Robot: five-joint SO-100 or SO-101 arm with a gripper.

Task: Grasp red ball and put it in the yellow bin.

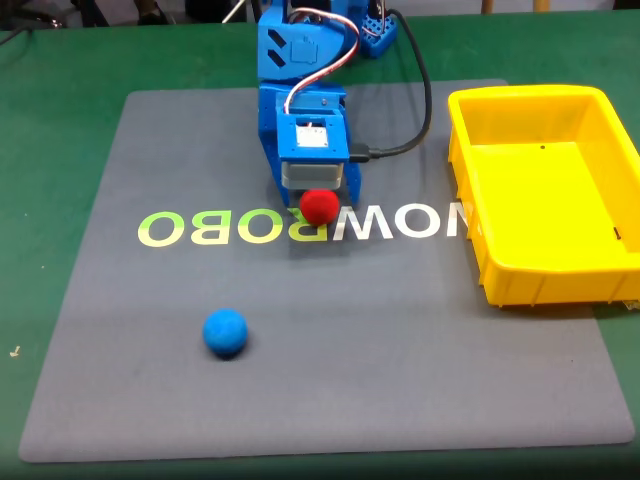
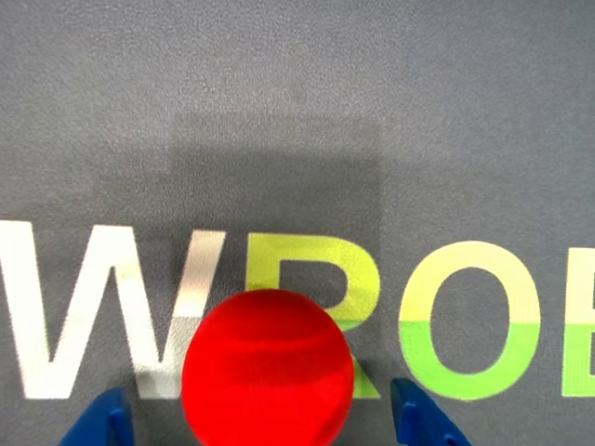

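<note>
Red ball (image 2: pixel 268 368) sits on the grey mat's (image 1: pixel 400 350) lettering — "NOWROBO" as the fixed view shows it — between the spread, unclenched fingertips (image 2: pixel 420 420) of the gripper (image 2: pixel 263 429). Matte and probably light, it may roll — pinch across its middle. Yellow bin (image 1: pixel 470 110) waits far right.

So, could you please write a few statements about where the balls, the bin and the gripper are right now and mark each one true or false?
1. The red ball lies between the gripper fingertips in the wrist view. True.
2. The yellow bin holds the blue ball. False: the bin is empty and the blue ball lies on the grey mat.
3. The fingers are pressed against the red ball. False: a gap shows on each side.
4. The red ball sits over the mat's lettering. True.
5. In the fixed view, the bin is at the right. True.
</note>
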